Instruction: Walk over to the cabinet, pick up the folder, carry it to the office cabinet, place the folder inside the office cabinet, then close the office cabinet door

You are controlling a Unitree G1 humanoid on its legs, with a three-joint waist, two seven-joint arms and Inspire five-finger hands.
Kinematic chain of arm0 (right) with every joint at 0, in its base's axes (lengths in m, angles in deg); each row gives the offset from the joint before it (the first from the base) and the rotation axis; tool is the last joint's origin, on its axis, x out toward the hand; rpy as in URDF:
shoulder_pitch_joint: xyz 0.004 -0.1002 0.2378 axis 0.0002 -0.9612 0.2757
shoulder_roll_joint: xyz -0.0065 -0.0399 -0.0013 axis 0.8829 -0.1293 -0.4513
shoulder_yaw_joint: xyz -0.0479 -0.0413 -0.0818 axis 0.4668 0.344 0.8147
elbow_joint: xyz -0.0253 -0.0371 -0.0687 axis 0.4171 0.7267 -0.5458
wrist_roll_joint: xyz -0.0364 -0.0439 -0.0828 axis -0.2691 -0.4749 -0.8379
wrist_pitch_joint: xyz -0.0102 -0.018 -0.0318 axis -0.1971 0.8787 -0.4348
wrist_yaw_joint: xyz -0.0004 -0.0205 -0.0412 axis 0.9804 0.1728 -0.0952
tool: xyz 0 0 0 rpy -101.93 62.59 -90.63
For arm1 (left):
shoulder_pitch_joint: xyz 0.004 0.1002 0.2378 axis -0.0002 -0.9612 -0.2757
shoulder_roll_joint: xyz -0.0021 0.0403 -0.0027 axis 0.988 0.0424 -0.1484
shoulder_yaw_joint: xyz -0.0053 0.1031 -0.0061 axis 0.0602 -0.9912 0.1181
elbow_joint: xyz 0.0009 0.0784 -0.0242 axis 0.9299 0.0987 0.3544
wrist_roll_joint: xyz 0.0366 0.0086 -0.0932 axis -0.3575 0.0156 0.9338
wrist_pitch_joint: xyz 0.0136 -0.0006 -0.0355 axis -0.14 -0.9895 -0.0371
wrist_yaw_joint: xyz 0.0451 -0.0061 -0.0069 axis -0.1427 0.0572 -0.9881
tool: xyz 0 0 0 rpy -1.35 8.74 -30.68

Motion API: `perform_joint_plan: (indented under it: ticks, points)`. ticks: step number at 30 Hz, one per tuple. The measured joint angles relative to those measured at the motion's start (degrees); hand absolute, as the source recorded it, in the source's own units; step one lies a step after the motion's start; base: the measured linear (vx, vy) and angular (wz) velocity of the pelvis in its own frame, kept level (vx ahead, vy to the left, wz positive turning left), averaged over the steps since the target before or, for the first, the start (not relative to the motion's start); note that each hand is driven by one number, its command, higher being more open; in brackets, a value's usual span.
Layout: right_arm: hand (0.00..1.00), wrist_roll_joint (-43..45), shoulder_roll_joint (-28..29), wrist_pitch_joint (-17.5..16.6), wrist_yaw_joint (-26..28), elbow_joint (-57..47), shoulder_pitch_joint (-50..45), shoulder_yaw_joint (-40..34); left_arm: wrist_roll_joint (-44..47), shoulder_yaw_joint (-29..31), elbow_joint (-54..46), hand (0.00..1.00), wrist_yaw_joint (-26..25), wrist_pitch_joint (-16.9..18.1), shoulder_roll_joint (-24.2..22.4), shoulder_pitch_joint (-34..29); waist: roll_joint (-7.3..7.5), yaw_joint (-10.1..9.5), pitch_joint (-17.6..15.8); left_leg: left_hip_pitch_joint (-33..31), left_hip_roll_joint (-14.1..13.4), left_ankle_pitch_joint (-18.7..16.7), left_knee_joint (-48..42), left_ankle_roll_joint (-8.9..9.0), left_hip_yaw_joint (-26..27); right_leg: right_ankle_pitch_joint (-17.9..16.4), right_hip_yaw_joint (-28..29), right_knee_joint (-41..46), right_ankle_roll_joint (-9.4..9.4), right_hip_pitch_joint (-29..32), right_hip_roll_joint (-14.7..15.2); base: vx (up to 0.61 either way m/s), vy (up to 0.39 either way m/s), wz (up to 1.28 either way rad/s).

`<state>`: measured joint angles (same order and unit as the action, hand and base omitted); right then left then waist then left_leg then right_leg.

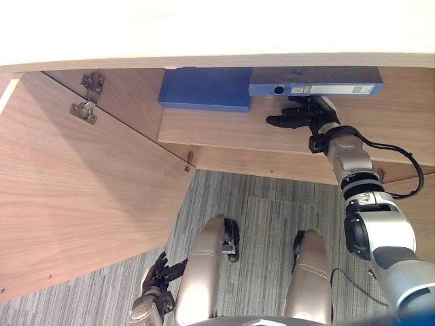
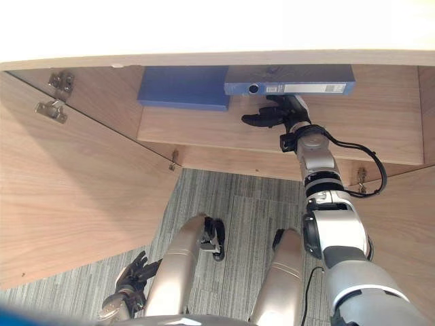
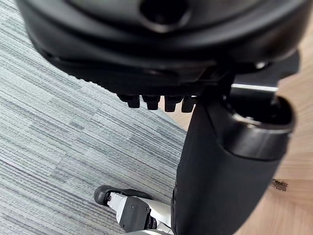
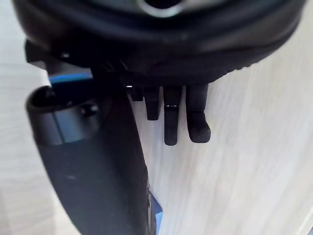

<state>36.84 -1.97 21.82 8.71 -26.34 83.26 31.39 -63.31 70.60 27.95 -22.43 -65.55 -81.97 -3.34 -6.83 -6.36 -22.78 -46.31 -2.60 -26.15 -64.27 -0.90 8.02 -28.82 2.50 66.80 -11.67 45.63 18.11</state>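
My right hand (image 1: 298, 117) lies open on the shelf (image 1: 217, 129), just near of the folder (image 1: 316, 88). I'd pull it straight back before swinging the door (image 1: 81, 204). My left hand (image 1: 158, 274) hangs relaxed.

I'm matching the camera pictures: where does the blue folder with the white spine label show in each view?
Left eye view: the folder sits top centre-right on the shelf, just beyond the right hand.
Right eye view: top centre, same shelf.
Right wrist view: a blue sliver beside the thumb, probably it.
Left wrist view: carpet and wood past the left hand.
Shared landmark: the right hand.
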Motion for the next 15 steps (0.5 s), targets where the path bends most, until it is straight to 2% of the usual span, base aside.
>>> perform_joint_plan:
  ticks: [3, 6, 8, 10, 12, 15]
  points:
    - [1.0, -5.8, -1.35, 0.99, 0.01, -6.47, -1.62, 5.48, 0.02, 0.28, -0.64, 1.0, -0.02, 0.0, -0.08, -0.07, 0.42, 0.0, -0.41, -0.05, -0.29, 0.05, 0.19, -0.09, 0.52, 0.15, 0.56, 0.0, 0.02, 0.57, -0.27, 0.03, -0.004, -0.09]
    - [1.0, -14.42, -3.47, 1.02, 0.97, -21.15, -9.71, 10.67, 0.13, 0.33, -2.0, 1.0, -0.34, 0.09, 0.15, -0.54, 1.4, 0.01, -1.04, 0.52, -0.73, 0.07, 0.74, -0.12, 1.0, 0.16, 0.6, -0.33, 0.02, 0.41, -0.54, 0.06, -0.025, -0.07]
    - [1.0, -19.9, -7.58, -0.6, 4.42, -34.35, -18.7, 14.89, 0.12, 0.29, -3.08, 1.0, -0.24, 0.12, 0.55, -1.32, 2.27, 0.38, -1.57, 1.56, -0.88, 0.06, 1.55, -0.11, 1.2, 0.17, 0.33, -0.94, 0.04, -0.43, -0.53, 0.08, -0.03, -0.06]
    - [1.0, -20.85, -10.57, -2.36, 9.3, -39.75, -24.12, 18.24, 0.03, 0.05, -3.23, 1.0, 0.55, 0.13, 1.17, -1.58, 2.69, 0.81, -1.74, 2.22, -1.03, 0.07, 2.38, -0.11, 1.19, 0.27, -0.13, -1.79, 0.14, -1.14, -0.58, 0.07, -0.024, -0.04]
    - [1.0, -21.89, -12.54, -4.84, 11.16, -44.13, -29.11, 19.97, 0.0, -0.25, -3.21, 1.0, 1.02, 0.68, 1.53, -1.94, 2.94, 1.27, -1.89, 3.06, -1.03, 0.07, 2.98, -0.11, 1.23, 0.3, -0.29, -2.33, 0.17, -1.93, -0.59, 0.07, -0.018, -0.03]
    - [1.0, -21.68, -15.21, -6.59, 14.82, -44.5, -29.63, 21.34, -0.08, -0.83, -3.14, 1.0, 1.88, 0.84, 2.47, -2.19, 3.16, 1.41, -1.84, 4.04, -1.03, 0.07, 3.66, -0.11, 1.49, 0.42, -0.28, -2.91, 0.34, -2.75, -0.58, 0.06, -0.008, -0.03]
